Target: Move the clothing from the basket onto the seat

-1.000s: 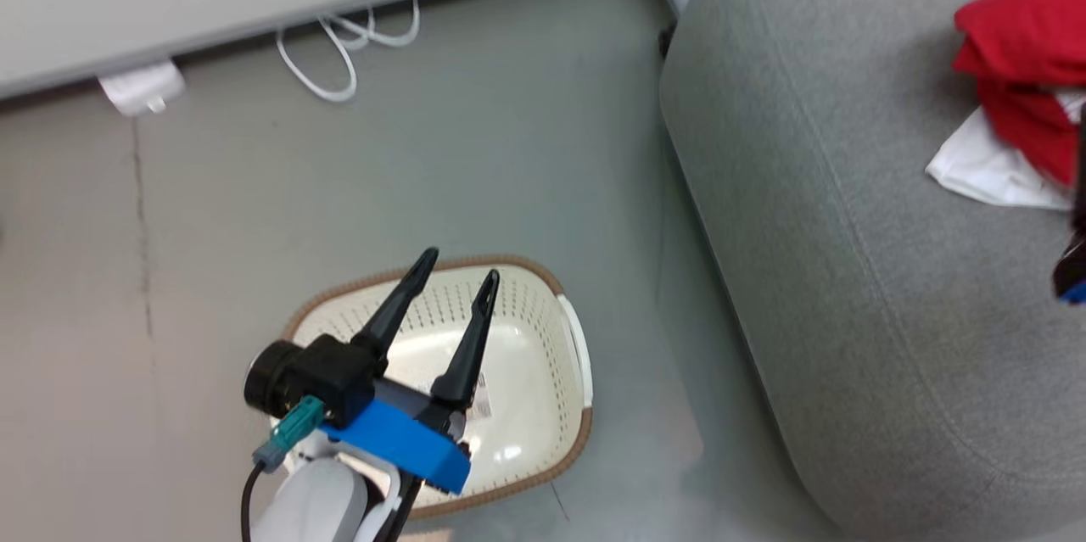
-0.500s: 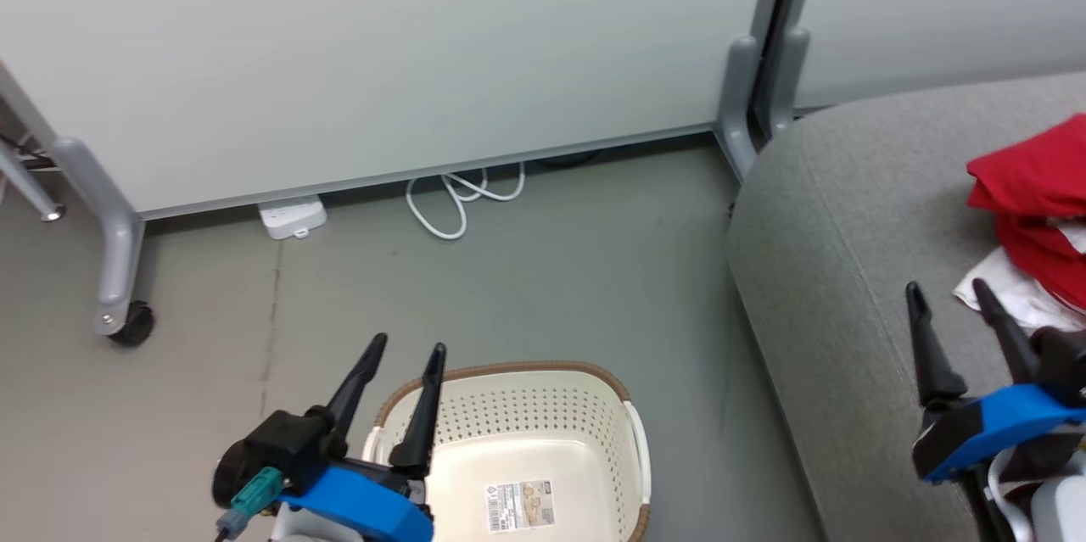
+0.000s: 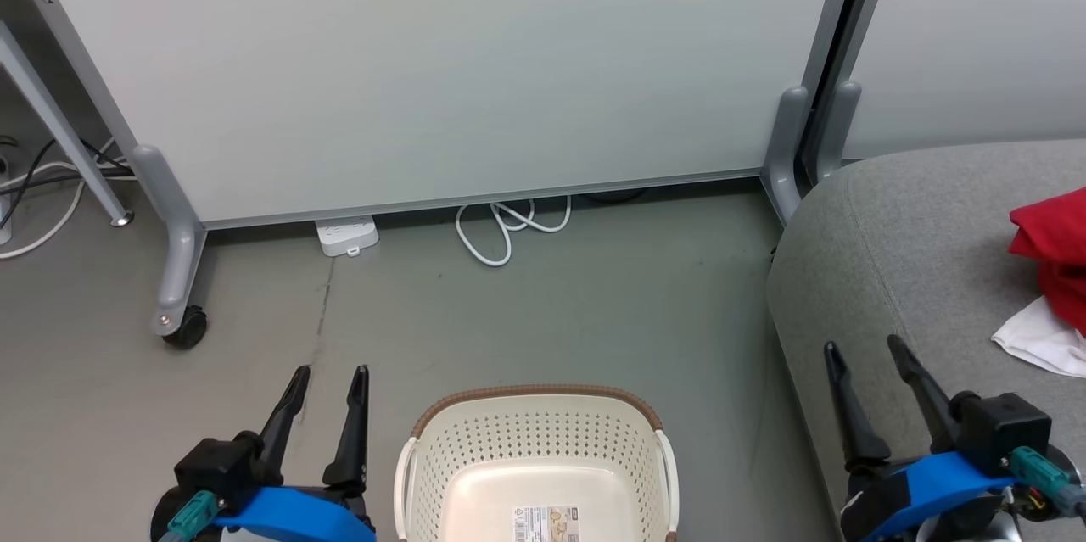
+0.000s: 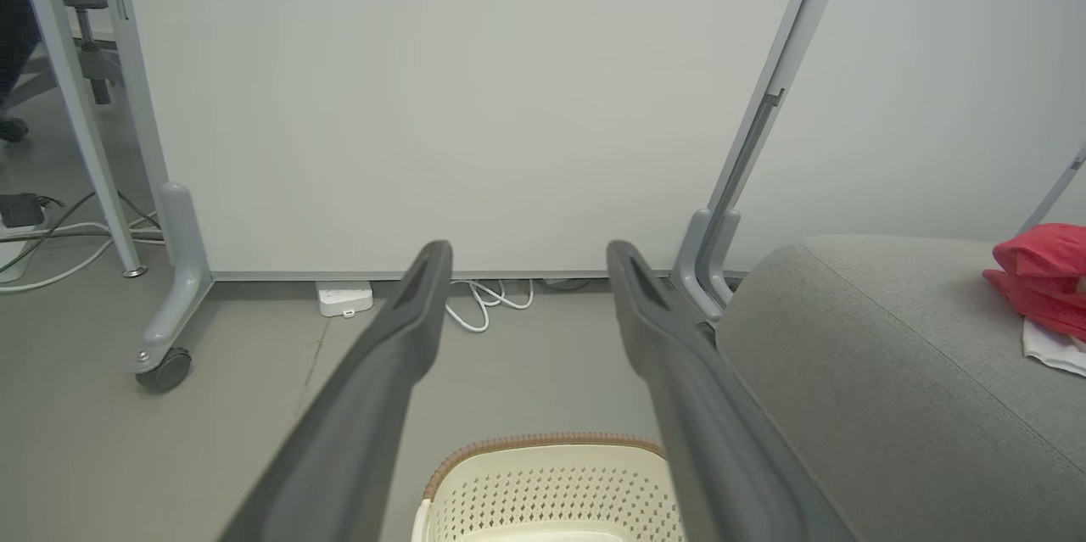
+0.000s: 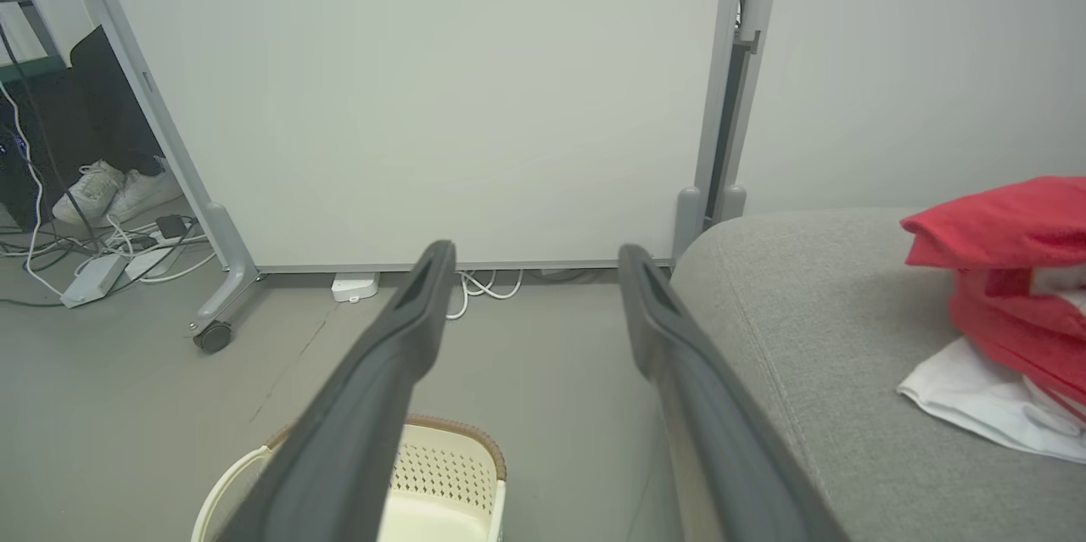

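The red clothing (image 3: 1052,262) with white parts lies in a heap on the grey seat (image 3: 916,262) at the right edge of the head view; the right wrist view has it as clothing (image 5: 1010,287) on the seat (image 5: 814,321). On the floor at bottom centre stands the cream basket (image 3: 534,449) with a brown rim, showing a bare bottom with a label sticker. My left gripper (image 3: 329,374) stands open to the basket's left, holding nothing. My right gripper (image 3: 863,349) is open over the seat's front edge, left of the clothing.
A pale partition panel (image 3: 441,67) on grey castor legs (image 3: 174,271) runs across the back. A white power strip (image 3: 346,236) and coiled white cable (image 3: 505,228) lie at its foot. More cables (image 3: 42,186) trail at far left. Grey floor surrounds the basket.
The head camera has tilted up, so the basket and seat sit lower in the picture. My left gripper has moved from above the basket to its left; both grippers stay open.
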Available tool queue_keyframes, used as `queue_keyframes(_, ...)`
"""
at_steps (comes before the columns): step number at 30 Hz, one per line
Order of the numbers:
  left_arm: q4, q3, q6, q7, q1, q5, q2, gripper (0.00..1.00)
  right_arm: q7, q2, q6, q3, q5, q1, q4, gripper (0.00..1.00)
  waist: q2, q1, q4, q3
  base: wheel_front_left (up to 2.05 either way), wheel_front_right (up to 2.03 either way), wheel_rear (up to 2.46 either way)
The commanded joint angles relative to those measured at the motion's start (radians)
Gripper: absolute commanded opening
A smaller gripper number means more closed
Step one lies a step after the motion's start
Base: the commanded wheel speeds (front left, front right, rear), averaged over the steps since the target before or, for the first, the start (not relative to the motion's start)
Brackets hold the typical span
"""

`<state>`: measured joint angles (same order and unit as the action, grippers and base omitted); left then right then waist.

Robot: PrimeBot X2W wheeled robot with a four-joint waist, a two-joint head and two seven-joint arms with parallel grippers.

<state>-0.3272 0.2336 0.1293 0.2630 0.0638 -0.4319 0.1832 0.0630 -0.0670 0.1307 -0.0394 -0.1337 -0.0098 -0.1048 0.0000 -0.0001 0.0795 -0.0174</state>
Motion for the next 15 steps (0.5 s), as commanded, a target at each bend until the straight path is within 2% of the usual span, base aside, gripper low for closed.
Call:
queue_keyframes(1,-0.005,-0.009,0.002,0.003,-0.007,-0.005,-0.001,1.00,0.003,0.004,0.000,0.003,0.005,0.019,0.001,1.00,0.0000,0.0001,-0.001,-0.002,0.00,0.00,0.00)
queue_keyframes(15,-0.042,-0.040,0.002,0.003,-0.037,-0.003,-0.011,1.00,0.002,0.016,0.000,0.020,0.018,0.036,-0.002,1.00,0.0000,0.0001,-0.012,-0.017,0.00,0.00,0.00)
